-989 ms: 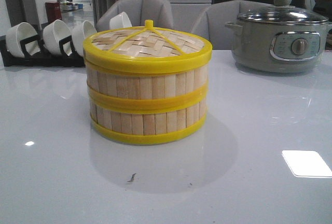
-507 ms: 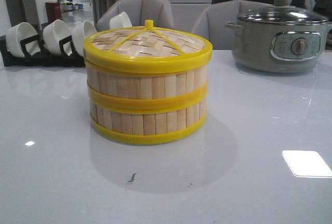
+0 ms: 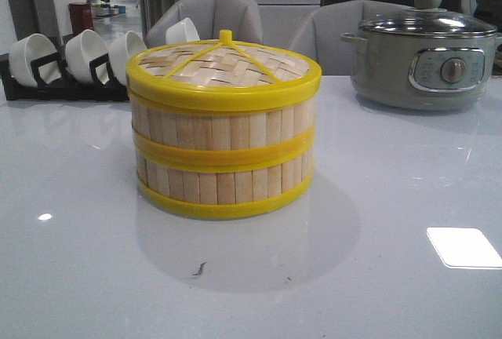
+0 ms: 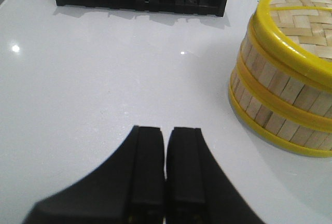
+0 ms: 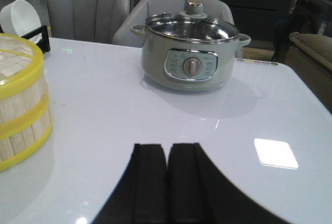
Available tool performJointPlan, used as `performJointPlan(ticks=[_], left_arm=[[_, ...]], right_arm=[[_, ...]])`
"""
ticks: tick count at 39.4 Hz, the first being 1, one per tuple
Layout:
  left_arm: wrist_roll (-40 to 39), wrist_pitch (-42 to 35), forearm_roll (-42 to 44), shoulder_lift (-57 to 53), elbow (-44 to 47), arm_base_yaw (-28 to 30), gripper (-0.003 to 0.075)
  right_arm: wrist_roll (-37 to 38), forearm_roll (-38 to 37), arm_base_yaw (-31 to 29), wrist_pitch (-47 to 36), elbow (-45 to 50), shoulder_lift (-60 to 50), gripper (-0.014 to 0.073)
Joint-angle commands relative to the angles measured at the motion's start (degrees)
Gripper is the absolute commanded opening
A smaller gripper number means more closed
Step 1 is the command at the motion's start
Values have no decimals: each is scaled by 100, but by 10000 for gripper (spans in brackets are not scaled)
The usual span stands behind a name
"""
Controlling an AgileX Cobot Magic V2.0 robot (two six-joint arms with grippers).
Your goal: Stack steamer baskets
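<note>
Both grippers sit back at the near edge, empty: left gripper (image 4: 166, 169) and right gripper (image 5: 166, 182), fingers pressed together. Mid-table, the two steamer baskets (image 3: 223, 158) sit one on the other, aligned, woven lid (image 3: 223, 64) on top. Stack looks done; nothing left. Far: cup rack (image 3: 70, 60) left, electric pot (image 3: 427, 60) right.

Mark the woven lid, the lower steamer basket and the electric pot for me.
woven lid (image 3: 223, 64): front view, woven top.
lower steamer basket (image 3: 223, 186): front view, front slats.
electric pot (image 5: 193, 66): right wrist view, control dial.
</note>
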Motion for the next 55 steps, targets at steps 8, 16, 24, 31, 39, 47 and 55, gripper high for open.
performJointPlan(ticks=[8, 16, 24, 31, 39, 47, 55], left_arm=[[-36, -499, 13, -9, -175, 0, 86], [-36, -499, 13, -9, -175, 0, 86], [-36, -499, 13, -32, -175, 0, 86], [-36, -568, 251, -298, -175, 0, 87], [-36, -568, 509, -1108, -12, 23, 87], [-36, -922, 792, -2063, 770, 282, 87], [-36, -1670, 792, -2783, 1737, 465, 86]], right_arm=[[-34, -84, -30, -500, -166, 62, 89], [-34, -84, -30, -500, -166, 62, 89], [-34, -84, -30, -500, -166, 62, 89], [-34, -84, -30, -500, -166, 62, 89], [-34, -84, -30, -500, -166, 62, 89], [-34, -84, -30, -500, -166, 62, 89], [-34, -84, -30, -500, -166, 62, 89]])
